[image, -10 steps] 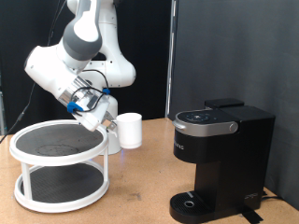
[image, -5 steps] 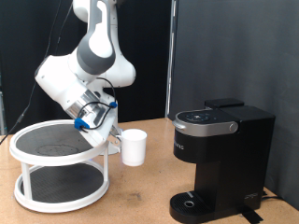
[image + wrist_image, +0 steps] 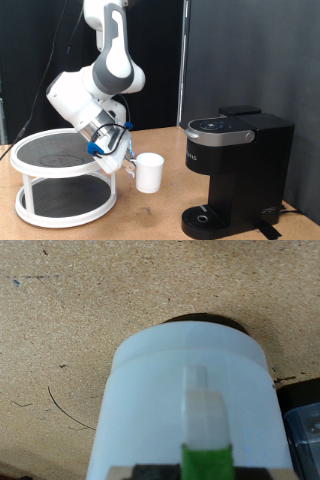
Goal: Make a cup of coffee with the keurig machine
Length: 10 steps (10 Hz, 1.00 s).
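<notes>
The table [image 3: 150, 215] is a broad slab of speckled tan particleboard, its grain of pressed chips plain in the wrist view, with a few thin dark scratches. On it, toward the exterior view's right, stands the keurig machine [image 3: 238, 170]: a tall, boxy matte-black body with a rounded top, a silver-ringed oval panel on its lid and a round drip base at its foot. Everything else sits to the exterior view's left of that machine.

Farthest from the keurig machine is a two-tier round rack [image 3: 62, 185], white-framed with dark mesh-like shelves held on thin white posts. Above and beside it bends the robot arm [image 3: 108, 60], glossy white shells with grey rounded joints.

The gripper [image 3: 123, 160] hangs low between the rack and the keurig machine, just beside the rack's rim, and is clamped on the cup [image 3: 149, 172] by its handle side. The cup is a plain, smooth white ceramic cylinder, upright, near the machine but clearly apart from it; its base is lifted off the table.

In the wrist view the cup [image 3: 190, 400] fills the frame as a pale rounded wall, with a pale, green-marked finger [image 3: 205, 430] pressed against it and the dark drip base [image 3: 200, 320] showing past its rim.
</notes>
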Motion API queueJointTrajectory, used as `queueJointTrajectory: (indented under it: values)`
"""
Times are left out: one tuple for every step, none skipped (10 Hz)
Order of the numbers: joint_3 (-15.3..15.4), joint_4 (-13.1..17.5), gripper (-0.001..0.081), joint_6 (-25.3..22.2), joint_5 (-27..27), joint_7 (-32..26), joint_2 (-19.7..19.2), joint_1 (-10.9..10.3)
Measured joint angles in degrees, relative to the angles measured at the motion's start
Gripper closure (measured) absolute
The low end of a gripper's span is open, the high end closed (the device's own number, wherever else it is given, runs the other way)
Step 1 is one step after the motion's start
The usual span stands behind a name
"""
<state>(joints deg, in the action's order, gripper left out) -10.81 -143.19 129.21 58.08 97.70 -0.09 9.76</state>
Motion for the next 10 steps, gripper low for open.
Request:
queueJointTrajectory:
  values:
    - [0.59,0.16,0.0802,1.03,1.60,-1.62,-0.86,-0.02]
    - [1.27,0.24,0.0802,2.42,3.28,-3.51,-1.67,-0.04]
    - [2.02,0.31,0.0802,3.32,5.09,-5.38,-2.35,-0.08]
    - [2.78,0.44,0.0802,3.63,6.92,-7.10,-3.00,-0.12]
    - [3.64,0.47,0.0802,3.68,8.46,-8.66,-3.40,-0.26]
    - [4.63,0.47,0.0802,3.76,9.76,-9.73,-3.59,-0.50]
    - [5.66,0.46,0.0802,4.01,10.66,-10.27,-3.76,-0.94]
    - [6.72,0.42,0.0802,4.58,11.45,-10.40,-3.97,-1.49]
    - [7.80,0.30,0.0802,5.55,12.01,-10.40,-4.26,-2.04]
    - [8.80,0.08,0.0802,6.91,12.36,-10.39,-4.66,-2.63]
